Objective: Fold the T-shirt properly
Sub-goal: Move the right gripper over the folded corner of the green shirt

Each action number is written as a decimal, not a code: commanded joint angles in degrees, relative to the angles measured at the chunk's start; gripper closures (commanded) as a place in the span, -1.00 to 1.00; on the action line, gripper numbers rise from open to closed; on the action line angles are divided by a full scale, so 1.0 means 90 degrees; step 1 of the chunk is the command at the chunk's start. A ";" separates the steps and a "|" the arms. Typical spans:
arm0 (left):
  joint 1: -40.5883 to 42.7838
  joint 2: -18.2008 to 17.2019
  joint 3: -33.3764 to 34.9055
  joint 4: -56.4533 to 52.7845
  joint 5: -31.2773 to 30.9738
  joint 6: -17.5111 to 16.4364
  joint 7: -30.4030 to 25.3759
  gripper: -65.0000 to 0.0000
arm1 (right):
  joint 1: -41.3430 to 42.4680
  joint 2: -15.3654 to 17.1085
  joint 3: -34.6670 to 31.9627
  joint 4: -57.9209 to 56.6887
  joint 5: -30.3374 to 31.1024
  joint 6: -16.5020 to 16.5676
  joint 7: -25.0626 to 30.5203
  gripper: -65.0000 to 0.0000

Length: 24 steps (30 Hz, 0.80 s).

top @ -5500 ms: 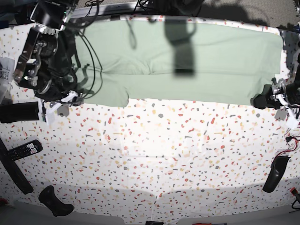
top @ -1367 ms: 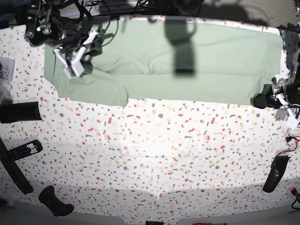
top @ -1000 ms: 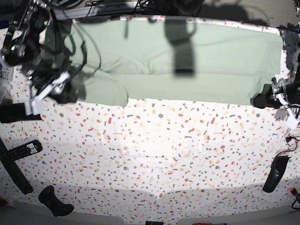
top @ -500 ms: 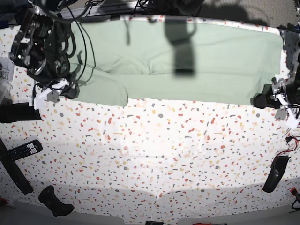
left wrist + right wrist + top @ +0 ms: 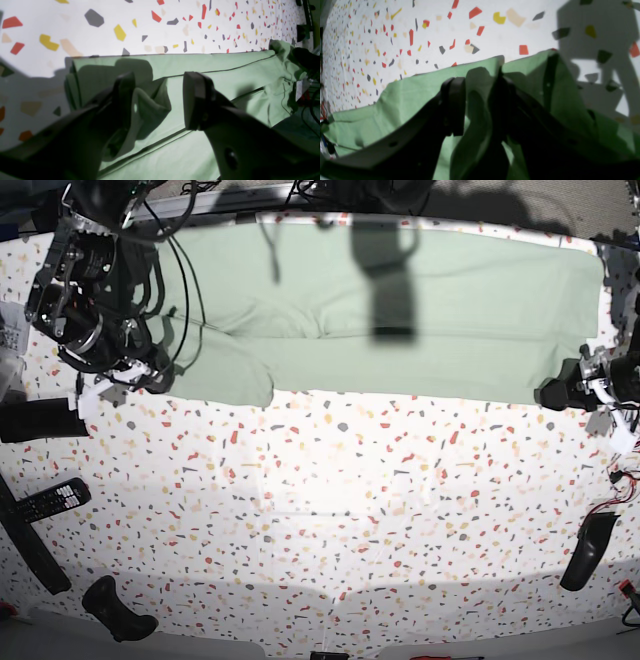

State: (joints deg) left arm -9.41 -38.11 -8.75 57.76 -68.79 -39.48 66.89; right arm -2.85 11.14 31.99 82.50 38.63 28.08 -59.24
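We see the large pale sage-green cloth T-shirt (image 5: 400, 310) spread flat along the far side of the white tabletop speckled with red, yellow and grey chips (image 5: 330, 510). It runs from the far left almost to the far right edge, folded lengthwise, with a fold seam across its middle and a rounded flap at its near-left corner.

In the base view our right arm stands at the left end of the shirt, a dark mass of cables and joints above the cloth. From its wrist camera the right gripper (image 5: 477, 107) has its two black fingers (image 5: 453, 107) standing a little apart, with a raised pleat of green cloth standing between them at the shirt's near edge; the T-shirt is not yet grasped. The speckled table lies just beyond that edge.

Our left arm sits at the right end of the shirt, low at its near-right corner. From its wrist camera the left gripper (image 5: 160, 100) shows its black fingers (image 5: 197, 100) set well apart. A bunched fold of green cloth rises between them and lies against the left-hand finger, while the other finger stands clear of it, so we cannot tell whether the cloth is truly gripped.

Near the left edge of the table lie a black remote control (image 5: 52, 500) and a black cylinder (image 5: 40, 421).
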 commanded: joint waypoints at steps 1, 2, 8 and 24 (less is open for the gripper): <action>-0.0138 -0.0158 -0.0066 0.0100 -0.0153 -0.0057 -0.0063 0.13 | 0.0104 0.0083 0.0022 0.0109 0.0107 0.0083 0.0085 0.34; -0.0138 -0.0158 -0.0066 0.0100 -0.0153 -0.0057 -0.0063 0.13 | 0.0104 0.0083 0.0022 0.0109 0.0107 0.0083 0.0095 0.34; -0.0136 -0.0158 -0.0066 0.0100 -0.0153 -0.0057 -0.0061 0.13 | 0.0104 0.0085 0.0022 0.0109 0.0041 0.0080 0.0102 0.34; -0.0138 -0.0158 -0.0066 0.0100 -0.0153 -0.0057 -0.0061 0.13 | 0.0141 0.0085 0.0022 0.0109 0.0044 0.0583 0.0151 1.00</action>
State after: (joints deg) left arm -9.41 -38.09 -8.75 57.76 -68.79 -39.48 66.89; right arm -2.52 11.16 31.99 82.50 37.80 32.58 -58.96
